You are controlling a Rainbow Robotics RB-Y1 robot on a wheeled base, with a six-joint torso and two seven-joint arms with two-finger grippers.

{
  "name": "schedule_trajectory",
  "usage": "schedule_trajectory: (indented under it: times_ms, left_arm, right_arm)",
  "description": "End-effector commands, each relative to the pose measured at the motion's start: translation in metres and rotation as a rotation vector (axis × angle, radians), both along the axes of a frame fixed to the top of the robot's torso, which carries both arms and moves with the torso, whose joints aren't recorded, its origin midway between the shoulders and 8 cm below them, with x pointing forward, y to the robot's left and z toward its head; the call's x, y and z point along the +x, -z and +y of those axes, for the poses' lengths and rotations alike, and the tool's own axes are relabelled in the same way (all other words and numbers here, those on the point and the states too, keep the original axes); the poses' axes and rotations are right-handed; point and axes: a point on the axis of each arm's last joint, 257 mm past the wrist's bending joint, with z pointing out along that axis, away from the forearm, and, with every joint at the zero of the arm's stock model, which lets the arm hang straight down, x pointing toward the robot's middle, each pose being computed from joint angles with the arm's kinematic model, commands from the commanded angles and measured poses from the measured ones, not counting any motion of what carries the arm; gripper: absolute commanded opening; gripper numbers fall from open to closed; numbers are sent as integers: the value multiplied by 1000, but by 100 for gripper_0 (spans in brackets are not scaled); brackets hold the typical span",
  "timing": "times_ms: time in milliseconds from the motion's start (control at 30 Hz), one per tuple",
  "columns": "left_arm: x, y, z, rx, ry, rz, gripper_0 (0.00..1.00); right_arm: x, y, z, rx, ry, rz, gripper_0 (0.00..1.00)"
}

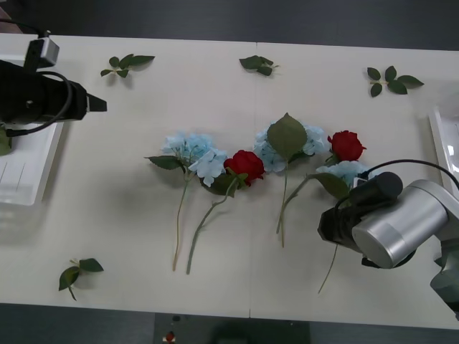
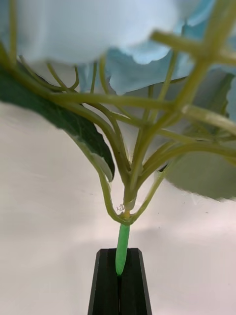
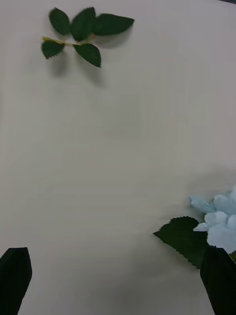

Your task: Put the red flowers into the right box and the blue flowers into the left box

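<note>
Right pincer (image 2: 119, 275) is clamped on a blue flower (image 2: 98, 29) stem beside the right box (image 1: 443, 143). Left pincer (image 3: 118, 275) hangs spread above the table (image 1: 215, 107), near the left box (image 1: 29, 172).

Table (image 1: 237, 287): pale, matte, faint seam noted down centre; dark floor seen past far and near edges.

Loose leaf sprigs, four, laid flat on table, well apart:
- sprig A (image 1: 127, 64), far left; also recorded in left wrist view (image 3: 81, 32), five serrated dark leaves on short yellowish stalk.
- sprig B (image 1: 258, 65), far centre.
- sprig C (image 1: 392, 79), far right.
- sprig D (image 1: 77, 273), near left, by near edge.
</note>
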Motion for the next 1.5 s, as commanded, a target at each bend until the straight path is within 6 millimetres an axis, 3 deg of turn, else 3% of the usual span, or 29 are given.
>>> schedule_trajectory:
  times_ms: [33, 233, 467, 633, 933, 1133, 1500]
  left_arm:
    - [-8, 20, -39, -25, 40, 31, 100]
    - [-21, 49, -78, 6, 107, 63, 100]
    - [-27, 32, -110, -11, 164, 4, 100]
    - [-40, 32, -131, -34, 212, 11, 100]
    - [-71, -8, -163, -264, 281, -30, 100]
    - [-95, -29, -178, -422, 359, -7, 100]
    - [-132, -81, -235, -706, 499, -17, 100]
  right_arm:
    - [17, -51, -5, -16, -89, -99, 0]
    - [19, -99, -12, -16, -216, -135, 0]
    - [22, -156, -16, 29, -375, -212, 0]
    - [28, -203, 1, 149, -523, -344, 0]
    - [27, -269, 61, 539, -775, -479, 0]
    - [23, -311, 86, 756, -877, -536, 0]
    - [7, -390, 127, 974, -1036, -679, 0]
